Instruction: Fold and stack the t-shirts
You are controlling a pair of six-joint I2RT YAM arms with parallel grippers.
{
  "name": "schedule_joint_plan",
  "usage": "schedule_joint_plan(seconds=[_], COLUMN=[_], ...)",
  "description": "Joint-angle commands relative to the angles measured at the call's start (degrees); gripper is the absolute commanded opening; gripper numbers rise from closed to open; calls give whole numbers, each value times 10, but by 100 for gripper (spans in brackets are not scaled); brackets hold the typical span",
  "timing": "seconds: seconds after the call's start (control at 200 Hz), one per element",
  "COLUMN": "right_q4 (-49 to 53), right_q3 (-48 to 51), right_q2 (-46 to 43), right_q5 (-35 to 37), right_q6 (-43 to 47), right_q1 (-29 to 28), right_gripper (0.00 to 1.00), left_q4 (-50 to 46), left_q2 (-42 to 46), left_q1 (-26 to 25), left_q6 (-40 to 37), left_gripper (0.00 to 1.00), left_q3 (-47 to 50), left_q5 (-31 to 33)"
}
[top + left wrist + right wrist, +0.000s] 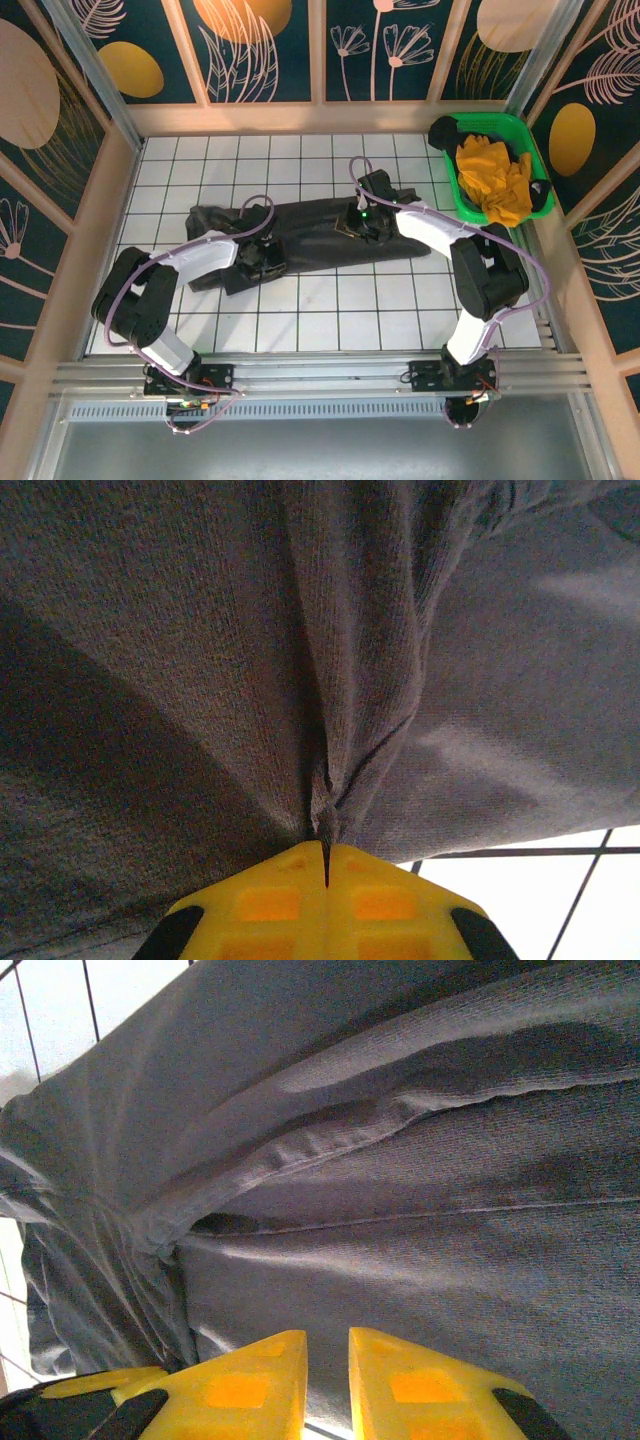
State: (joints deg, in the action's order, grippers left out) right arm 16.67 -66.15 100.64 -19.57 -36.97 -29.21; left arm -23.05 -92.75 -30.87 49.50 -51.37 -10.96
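Here's the white tiled table (300, 310) filling the middle of the top view. Lying across its centre, left to right, is the dark charcoal-grey cloth t-shirt (310, 235), drawn out into a long, rumpled band rather than a neat rectangle. Up in the upper right corner sits the green plastic bin (462, 207), with a crumpled orange-yellow cloth (495, 175) heaped in it. That may be another shirt, though I can't say from here.

Now the arms. The left gripper (262, 258) is down at the left-centre end of the shirt. In its wrist view the yellow fingers (270, 900) are pressed tight together with a pleat of grey fabric pinched at the tips, so it has hold of the shirt. The right gripper (362, 225) sits right of centre, over the shirt's upper edge. Its yellow fingers (240, 1385) show a narrow slit between them, held a little above the cloth, with no fabric caught in there.

Progress? Early, I'd judge. The shirt looks partly gathered, maybe one lengthwise fold in, but there's no tidy folded shirt and no stack on the tiles. Squaring this one up, finishing its folds and stacking are all to come.

Writing, brands, labels: none I can read on shirt, bin or grippers.
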Motion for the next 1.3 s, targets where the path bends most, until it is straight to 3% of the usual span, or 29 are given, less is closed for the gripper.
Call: schedule_joint_plan(seconds=[0.0, 0.07, 0.25, 0.32, 0.375, 0.516, 0.751, 1.061, 1.296], right_q4=[-6, -6, -8, -10, -10, -19, -36, -21, -21], right_q3=[-6, -4, 1, 3, 3, 4, -4, -4, 5], right_q2=[-1, -2, -2, -3, -3, -4, -6, -12, -19], right_q5=[3, 3, 3, 3, 2, -11, -61, -57, -53], right_q6=[-5, -5, -4, -4, -3, 3, 27, 31, 29], right_q1=[5, 6, 6, 6, 6, 6, -2, -1, -1], right_gripper=[20, 20, 20, 20, 20, 20, 23, 25, 25], left_q4=[-31, -39, -36, -63, -98, -164, -142, -137, -34], left_q2=[-5, -1, 56, 88, 113, 176, 235, 231, 201], left_q1=[-10, -12, -12, -12, -12, 14, 105, 112, 111], left_q6=[-12, -16, -20, -16, -8, 31, 58, 62, 70], left_gripper=[0, 0, 28, 45, 52, 52, 51, 50, 41], left_q3=[-16, -15, -22, -26, -28, 20, 125, 176, 210], left_q5=[-19, -20, -13, 16, 54, 113, 95, 137, 124])
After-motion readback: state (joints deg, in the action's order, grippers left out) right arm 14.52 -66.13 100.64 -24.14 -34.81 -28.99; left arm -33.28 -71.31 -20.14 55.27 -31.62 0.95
